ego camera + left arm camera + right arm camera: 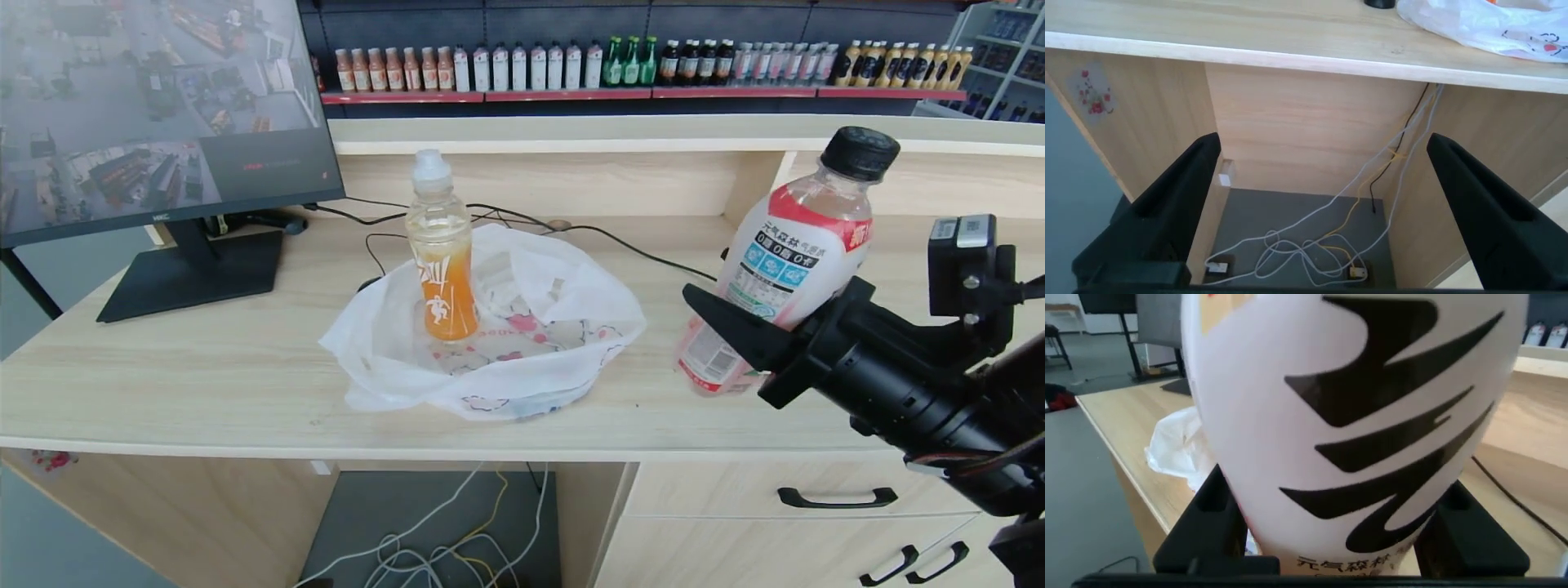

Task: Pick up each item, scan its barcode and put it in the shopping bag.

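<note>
Head view: right gripper [739,327] clamps tilted pink-labelled bottle [796,245], right of shopping bag [563,286].

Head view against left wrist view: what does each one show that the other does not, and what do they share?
Only the head view: the orange-drink plastic bottle standing in the white plastic shopping bag, and the pink-labelled clear bottle held in the right gripper. Only the left wrist view: the open left gripper, in front of the light wooden counter. Both: that bag, that counter, the loose cables beneath it.
</note>
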Tool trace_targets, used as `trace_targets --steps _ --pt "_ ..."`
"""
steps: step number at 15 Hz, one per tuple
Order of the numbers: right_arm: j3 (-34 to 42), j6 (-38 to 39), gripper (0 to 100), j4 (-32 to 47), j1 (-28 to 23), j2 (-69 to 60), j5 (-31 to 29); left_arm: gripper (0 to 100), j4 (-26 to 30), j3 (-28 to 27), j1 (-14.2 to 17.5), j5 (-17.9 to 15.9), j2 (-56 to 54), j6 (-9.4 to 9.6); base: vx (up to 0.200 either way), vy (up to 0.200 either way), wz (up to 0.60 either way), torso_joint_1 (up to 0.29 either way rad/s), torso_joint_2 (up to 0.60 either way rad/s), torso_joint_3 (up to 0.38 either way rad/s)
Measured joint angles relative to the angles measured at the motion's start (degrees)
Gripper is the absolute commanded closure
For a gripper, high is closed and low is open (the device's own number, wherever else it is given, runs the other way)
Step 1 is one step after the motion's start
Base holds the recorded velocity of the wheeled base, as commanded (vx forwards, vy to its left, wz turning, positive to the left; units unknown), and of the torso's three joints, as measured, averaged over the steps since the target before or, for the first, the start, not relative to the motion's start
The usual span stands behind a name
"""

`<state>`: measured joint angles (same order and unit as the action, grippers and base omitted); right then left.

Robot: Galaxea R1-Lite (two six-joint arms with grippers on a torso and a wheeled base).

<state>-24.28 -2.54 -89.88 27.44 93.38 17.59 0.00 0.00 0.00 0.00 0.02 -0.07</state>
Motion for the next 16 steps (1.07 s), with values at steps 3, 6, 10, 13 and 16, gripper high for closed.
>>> trace_targets --steps 3,6,10,13,16 --pt "-5.36 0.24 100 0.02 0.73 1.79 -3.25 0 0.02 0.00 -0.02 0.00 0.00 0.02 0.000 0.000 0.00 0.000 0.00 0.000" --pt "-8.37 0.90 100 0.00 2.35 3.94 -6.70 0 0.00 0.00 0.00 0.00 0.00 0.07 0.000 0.000 0.00 0.000 0.00 0.000" --pt "-13.80 1.54 100 0.00 4.74 8.91 -13.74 0 0.00 0.00 0.00 0.00 0.00 0.05 0.000 0.000 0.00 0.000 0.00 0.000" --pt "-20.20 1.61 100 -0.06 5.38 14.03 -13.93 0 0.00 0.00 0.00 0.00 0.00 0.05 0.000 0.000 0.00 0.000 0.00 0.000" --pt "-24.94 1.88 100 0.00 7.47 18.83 -13.96 0 0.02 0.00 0.00 0.00 0.00 0.05 0.000 0.000 0.00 0.000 0.00 0.000"
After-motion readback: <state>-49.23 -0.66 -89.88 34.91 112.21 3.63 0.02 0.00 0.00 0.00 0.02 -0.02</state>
